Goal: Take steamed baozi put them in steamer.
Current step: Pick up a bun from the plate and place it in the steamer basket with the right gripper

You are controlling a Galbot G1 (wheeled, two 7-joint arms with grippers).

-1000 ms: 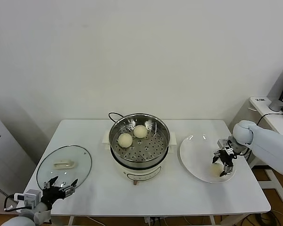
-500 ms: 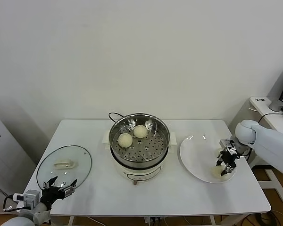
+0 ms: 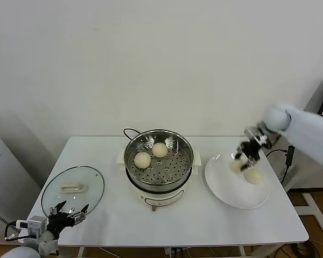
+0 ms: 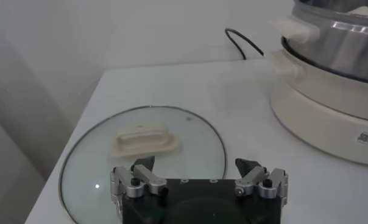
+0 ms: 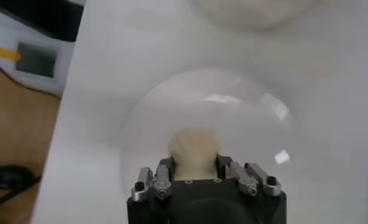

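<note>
My right gripper [image 3: 240, 161] is shut on a cream-white steamed baozi [image 3: 236, 166] and holds it in the air over the white plate [image 3: 226, 191]. In the right wrist view the baozi [image 5: 194, 146] sits squeezed between the fingers of the right gripper [image 5: 195, 163], above the plate [image 5: 251, 115]. Another baozi [image 3: 252, 176] lies on the plate. Two more [image 3: 142, 159] [image 3: 160, 150] rest in the shiny steamer [image 3: 159, 131] at the table's middle. The left gripper [image 3: 70, 209] is parked open at the front left, near the glass lid.
A round glass lid [image 3: 72, 188] with a white handle lies flat at the table's left, just beyond the left gripper [image 4: 196, 164]. The steamer [image 4: 342, 36] stands on a white pot base with a black cord behind it. A side desk is at the far right.
The right gripper has shut on a baozi and lifted it off the plate, up and toward the steamer. A second baozi now shows on the plate. The left arm is still.
</note>
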